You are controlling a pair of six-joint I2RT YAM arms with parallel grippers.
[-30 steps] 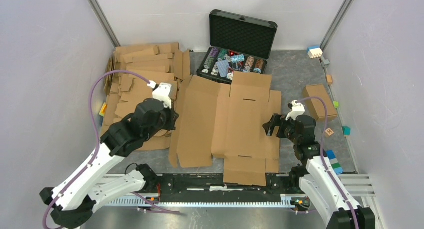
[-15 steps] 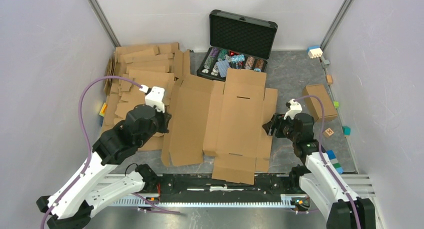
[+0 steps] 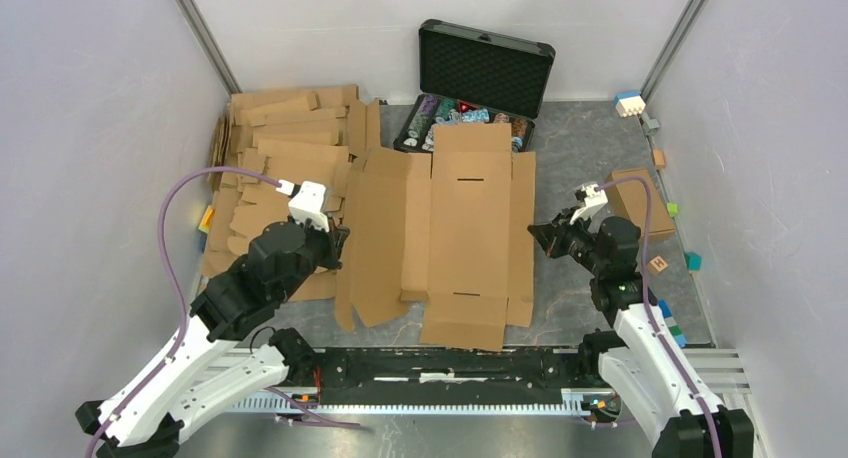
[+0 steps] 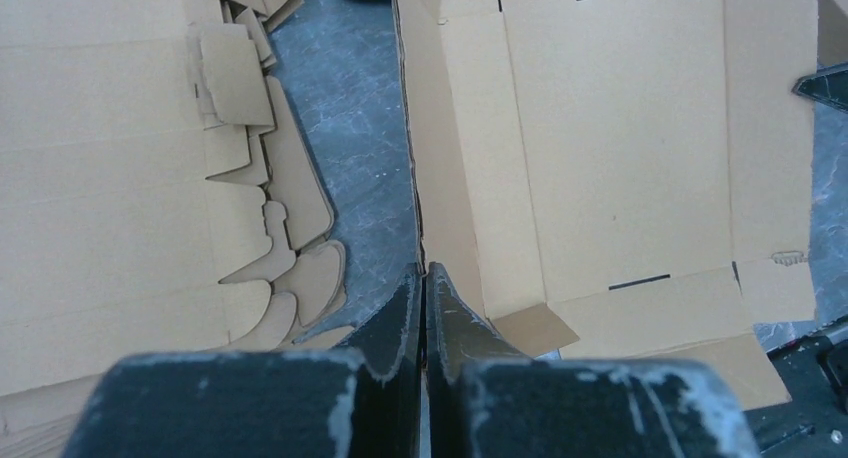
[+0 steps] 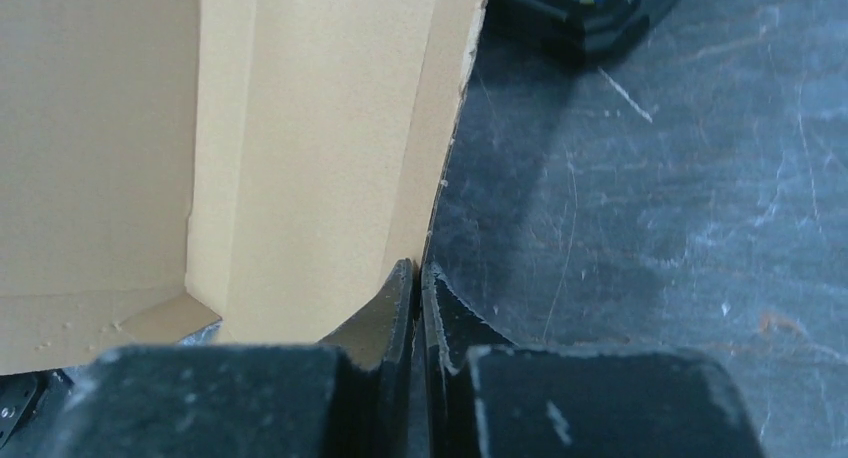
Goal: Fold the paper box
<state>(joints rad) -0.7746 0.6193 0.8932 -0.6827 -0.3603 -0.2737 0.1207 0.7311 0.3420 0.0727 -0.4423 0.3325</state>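
Note:
The paper box (image 3: 470,228) is a flat brown die-cut sheet lying mid-table, its side panels tilted up a little. My left gripper (image 3: 340,240) holds its left edge. In the left wrist view that gripper (image 4: 422,278) is shut on the thin cardboard edge, and the sheet (image 4: 620,158) spreads to the right of it. My right gripper (image 3: 535,233) is at the sheet's right edge. The right wrist view shows that gripper (image 5: 418,273) shut on the raised right flap (image 5: 300,158).
An open black case (image 3: 480,78) of poker chips stands behind the sheet, its front partly covered by it. A pile of flat cardboard sheets (image 3: 280,148) fills the left side. A small brown box (image 3: 640,203) and coloured blocks (image 3: 665,318) lie at the right.
The sheet slid left and turned square to the table. The right gripper went from open to shut on the right flap.

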